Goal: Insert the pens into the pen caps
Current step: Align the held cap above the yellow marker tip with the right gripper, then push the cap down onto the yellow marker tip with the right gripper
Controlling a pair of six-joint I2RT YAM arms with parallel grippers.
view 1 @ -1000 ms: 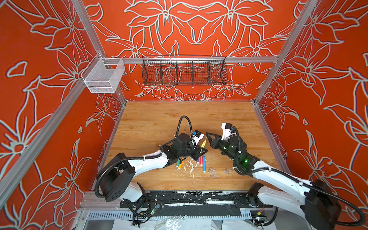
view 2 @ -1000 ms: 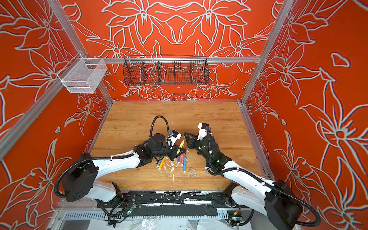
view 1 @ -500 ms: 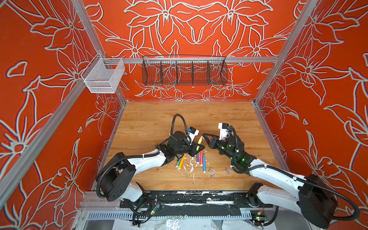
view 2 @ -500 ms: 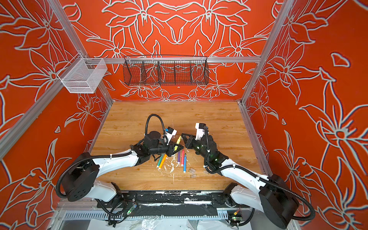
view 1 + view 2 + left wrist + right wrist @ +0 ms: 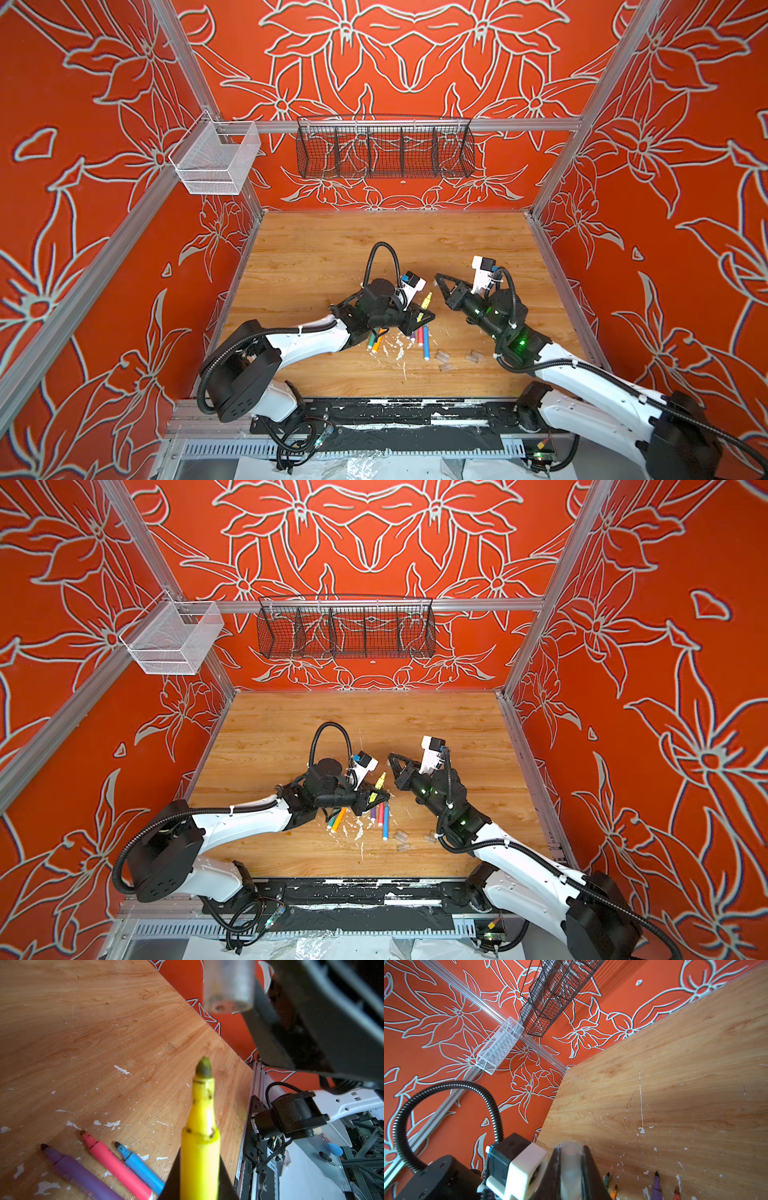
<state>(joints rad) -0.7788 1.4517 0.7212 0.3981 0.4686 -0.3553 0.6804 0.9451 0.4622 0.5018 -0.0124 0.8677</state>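
My left gripper [image 5: 422, 318] is shut on the yellow pen [image 5: 426, 300], whose dark tip points up and away towards the right gripper. My right gripper [image 5: 438, 277] is shut on a clear pen cap [image 5: 571, 1167]. In the left wrist view that cap [image 5: 228, 985] hangs beyond the yellow pen [image 5: 200, 1136], its open end a short gap from the tip. On the table under the left gripper lie the green [image 5: 370, 338], orange [image 5: 378, 343], purple [image 5: 412, 334], pink-red [image 5: 419, 336] and blue [image 5: 425, 347] pens, all uncapped. Five loose clear caps [image 5: 442, 355] lie to their right.
White paint flecks [image 5: 399, 351] dot the wooden table [image 5: 332, 257] around the pens. A black wire basket [image 5: 384, 147] hangs on the back rail and a white mesh basket [image 5: 216, 160] on the left rail. Orange walls close in the table on three sides.
Both grippers drifted a little left, then came back right. The yellow pen and the cap stay held, still a short gap apart.
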